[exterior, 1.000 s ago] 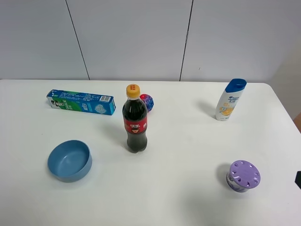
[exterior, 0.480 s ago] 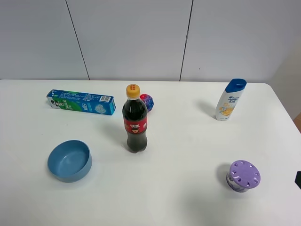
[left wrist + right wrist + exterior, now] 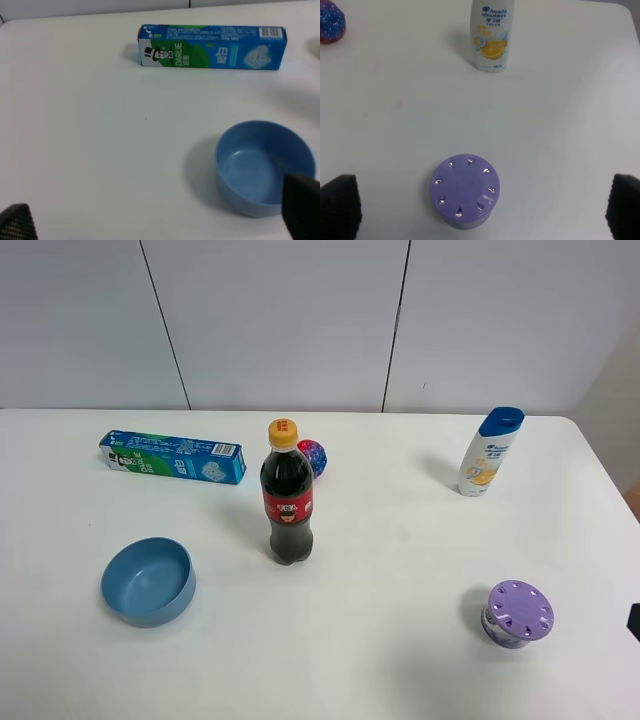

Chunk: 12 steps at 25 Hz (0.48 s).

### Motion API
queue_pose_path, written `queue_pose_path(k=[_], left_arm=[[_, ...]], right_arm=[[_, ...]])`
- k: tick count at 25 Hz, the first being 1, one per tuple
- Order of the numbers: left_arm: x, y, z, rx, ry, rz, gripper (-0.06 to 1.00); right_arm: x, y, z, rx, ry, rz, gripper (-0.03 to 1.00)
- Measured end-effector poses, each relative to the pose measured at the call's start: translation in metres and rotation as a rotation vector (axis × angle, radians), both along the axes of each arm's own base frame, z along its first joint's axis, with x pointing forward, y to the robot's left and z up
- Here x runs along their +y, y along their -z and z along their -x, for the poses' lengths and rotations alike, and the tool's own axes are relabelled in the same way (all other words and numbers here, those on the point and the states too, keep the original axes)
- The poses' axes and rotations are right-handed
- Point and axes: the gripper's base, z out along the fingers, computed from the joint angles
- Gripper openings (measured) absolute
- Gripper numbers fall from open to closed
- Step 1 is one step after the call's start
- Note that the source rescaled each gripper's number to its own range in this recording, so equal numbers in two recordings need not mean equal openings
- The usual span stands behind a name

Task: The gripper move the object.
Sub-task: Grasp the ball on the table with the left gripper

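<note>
Here, one small round ball [image 3: 318, 457], speckled red, blue and purple, is sitting on the smooth white table [image 3: 400, 540] just behind a clear plastic cola bottle [image 3: 287, 502], which is partly hiding it. That bottle is holding dark liquid under a yellow cap. A second one, a white shampoo bottle [image 3: 489, 451] with a blue cap, is standing well off to the right. One flat cardboard toothpaste box [image 3: 172, 457] is lying left of the ball. One round blue bowl [image 3: 148, 581] is showing its smooth inside and outer wall. One jar [image 3: 518, 614] is wearing a studded purple lid, its contents hidden. The left gripper [image 3: 160, 220] and right gripper [image 3: 481, 207] are both hanging with black fingers wide apart, gripping nothing.
</note>
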Motion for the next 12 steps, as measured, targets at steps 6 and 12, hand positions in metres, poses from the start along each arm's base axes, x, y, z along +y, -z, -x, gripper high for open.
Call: queue_pose_path(k=[6,12], left_arm=[[0.000,0.000,0.000,0.002,0.000,0.000,1.00],[0.001,-0.021,-0.016,0.030,0.000,0.003,1.00]], right_arm=[[0.000,0.000,0.000,0.000,0.000,0.000,1.00],[0.000,0.000,0.000,0.000,0.000,0.000,1.00]])
